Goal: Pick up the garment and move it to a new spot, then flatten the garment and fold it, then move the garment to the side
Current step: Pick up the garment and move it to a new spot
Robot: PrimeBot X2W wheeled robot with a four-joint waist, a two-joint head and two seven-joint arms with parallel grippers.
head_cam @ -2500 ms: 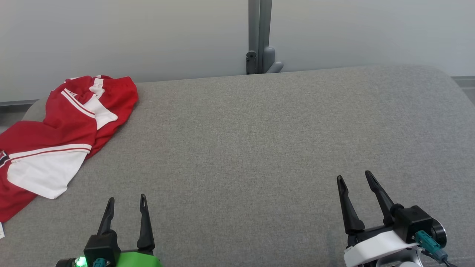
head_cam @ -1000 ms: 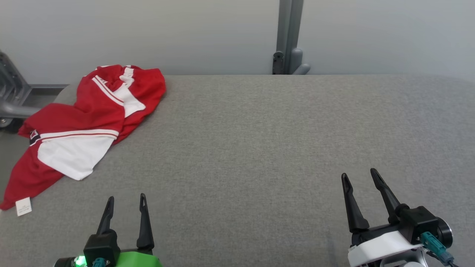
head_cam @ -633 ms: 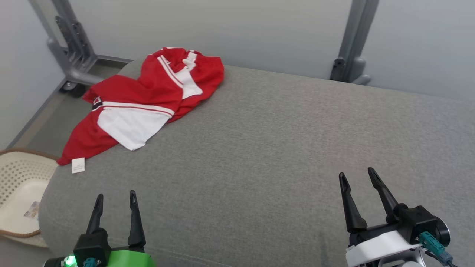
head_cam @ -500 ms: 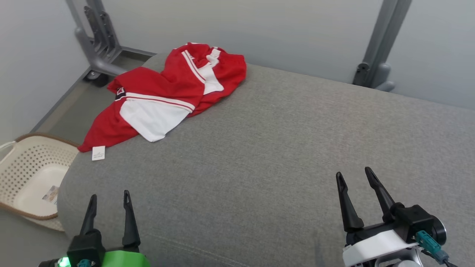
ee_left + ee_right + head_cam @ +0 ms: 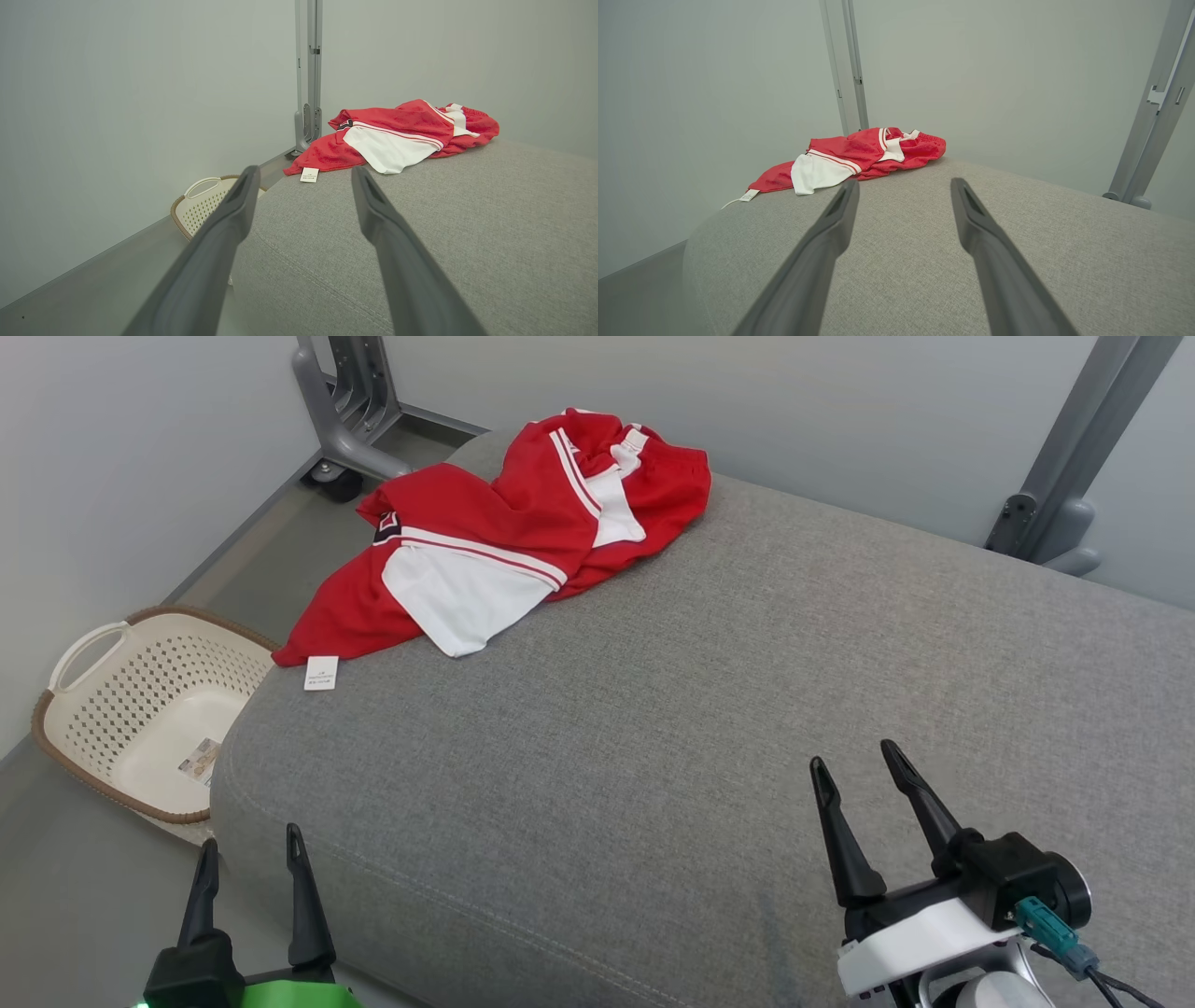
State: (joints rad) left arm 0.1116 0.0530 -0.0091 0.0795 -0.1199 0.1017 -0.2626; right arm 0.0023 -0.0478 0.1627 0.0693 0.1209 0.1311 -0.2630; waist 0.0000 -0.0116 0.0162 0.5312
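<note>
A crumpled red-and-white garment (image 5: 509, 537) with a white tag lies at the far left corner of the grey padded surface (image 5: 747, 709), partly draped over the edge. It also lies ahead in the left wrist view (image 5: 402, 133) and in the right wrist view (image 5: 859, 156). My left gripper (image 5: 249, 859) is open at the lower left, over the surface's near left edge, far short of the garment. Over the near right part of the surface hangs my right gripper (image 5: 854, 765), open and empty. Both are well apart from the cloth.
A cream perforated laundry basket (image 5: 140, 709) stands on the floor left of the surface, also in the left wrist view (image 5: 201, 205). Grey metal stand posts rise behind at upper left (image 5: 341, 406) and upper right (image 5: 1074, 476). A plain wall lies beyond.
The head view has turned left, so garment, floor and basket have come into frame; that is the camera moving. The garment lies as before and both grippers stay open.
</note>
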